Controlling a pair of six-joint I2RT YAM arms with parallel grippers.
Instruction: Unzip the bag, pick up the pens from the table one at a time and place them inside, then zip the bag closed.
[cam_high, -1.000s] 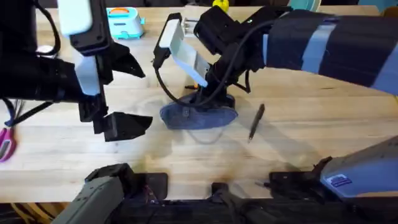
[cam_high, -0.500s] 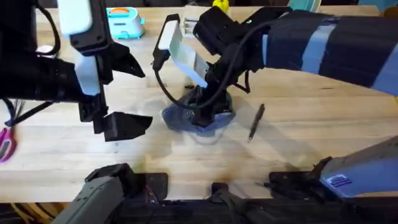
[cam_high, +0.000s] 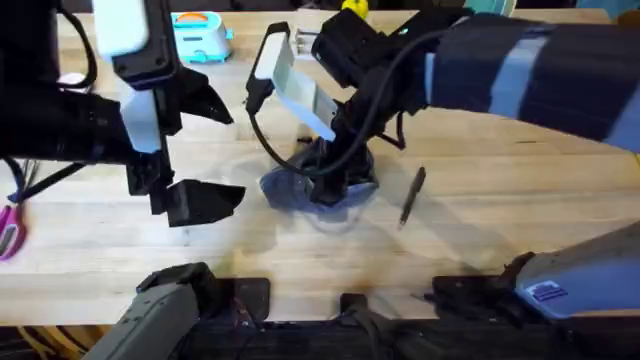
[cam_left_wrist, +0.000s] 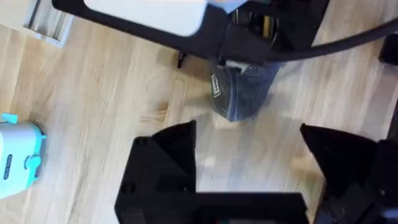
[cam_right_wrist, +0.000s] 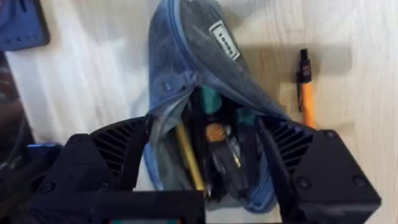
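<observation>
Blue-grey bag (cam_right_wrist: 205, 74) lies mid-table (cam_high: 500, 220), mouth unzipped and gaping. Right gripper (cam_right_wrist: 205, 168) sits at the mouth, fingers (cam_right_wrist: 112, 155) spread wide either side of the opening, against the fabric, gripping nothing; pens and other items show inside. Orange pen (cam_right_wrist: 305, 93) lies on the table just beside the bag. Black pen (cam_high: 412, 195) lies near it. Left gripper (cam_left_wrist: 249, 162) hovers apart, fingers wide, empty.

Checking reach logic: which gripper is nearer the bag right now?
Right. The right gripper is at the bag, its jaws straddling the open mouth. The left gripper hovers apart from it over bare table, jaws open.
</observation>
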